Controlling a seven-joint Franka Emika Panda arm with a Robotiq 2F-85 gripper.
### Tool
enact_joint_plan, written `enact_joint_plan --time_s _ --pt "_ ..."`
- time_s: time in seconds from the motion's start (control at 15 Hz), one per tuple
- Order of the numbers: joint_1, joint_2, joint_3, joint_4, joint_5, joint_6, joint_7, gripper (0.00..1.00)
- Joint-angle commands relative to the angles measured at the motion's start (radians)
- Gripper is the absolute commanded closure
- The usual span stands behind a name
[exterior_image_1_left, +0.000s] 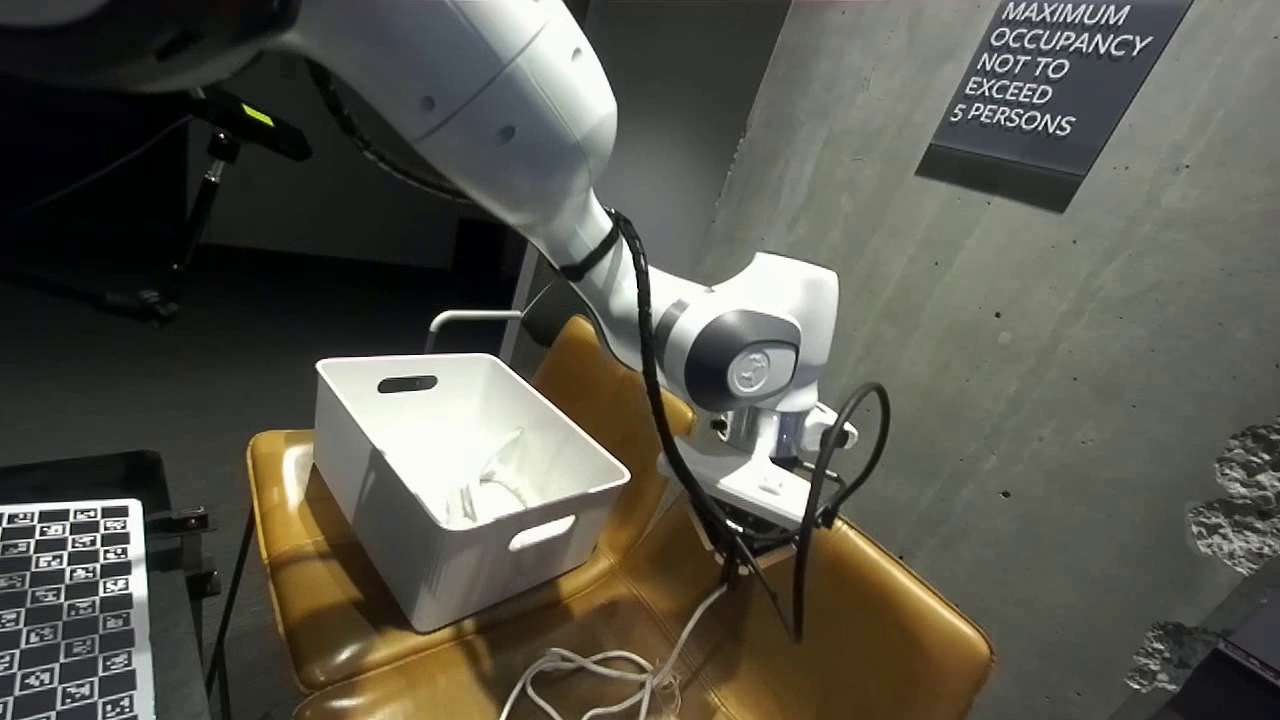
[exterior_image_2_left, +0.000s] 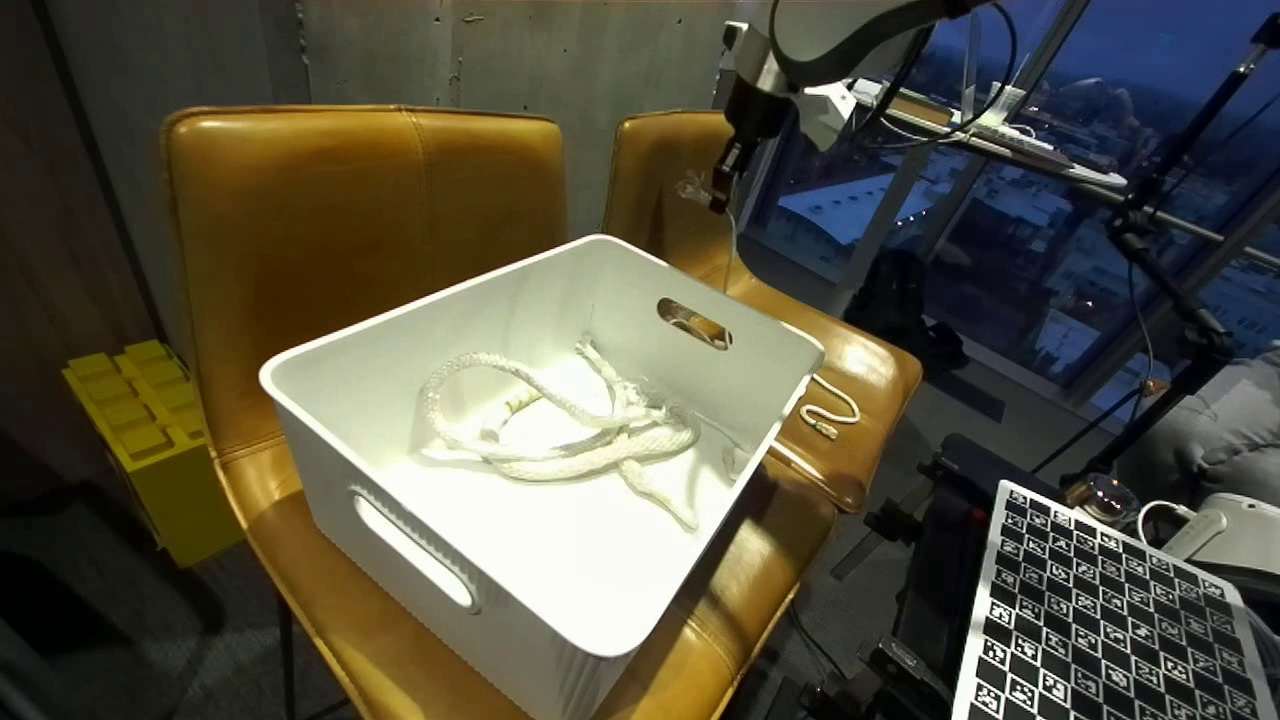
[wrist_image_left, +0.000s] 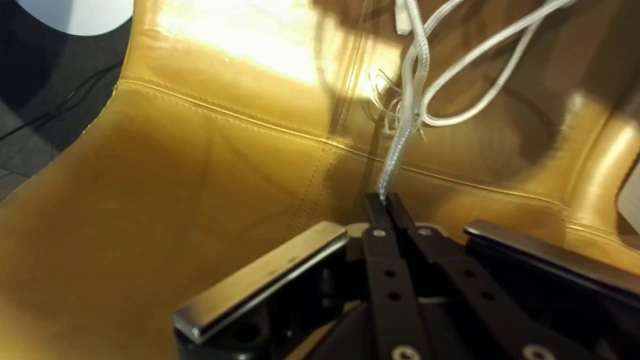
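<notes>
My gripper (wrist_image_left: 383, 198) is shut on a white braided rope (wrist_image_left: 409, 95), which shows between the fingertips in the wrist view. The rope hangs from the fingertips to a brown leather chair (wrist_image_left: 240, 180), where it lies in loose loops with frayed strands. In an exterior view the gripper (exterior_image_2_left: 722, 195) is above this chair (exterior_image_2_left: 860, 345), beyond the white bin (exterior_image_2_left: 500, 655). In an exterior view, cables and the wrist mount partly hide the fingers, and the rope (exterior_image_1_left: 692, 625) runs down to the seat. Another thick white rope (exterior_image_2_left: 600, 455) lies coiled inside the bin.
The bin (exterior_image_1_left: 470, 590) stands on the neighbouring chair (exterior_image_2_left: 370, 200), beside the rope's chair. A concrete wall (exterior_image_1_left: 1000, 350) rises behind the chairs. A checkered marker board (exterior_image_1_left: 75, 610) is near the bin's chair. A yellow brick-shaped box (exterior_image_2_left: 190, 470) stands on the floor. A black stand (exterior_image_2_left: 1165, 270) is near the windows.
</notes>
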Motion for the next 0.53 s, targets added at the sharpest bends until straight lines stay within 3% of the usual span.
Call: enact_joint_plan --time_s 0.0,0.47 --pt "0.012 -0.217 0.037 -0.236 0.019 0.031 -0.026 0.99" --pt "0.061 -0.572 0.066 -0.500 0.078 -0.108 -0.011 0.99"
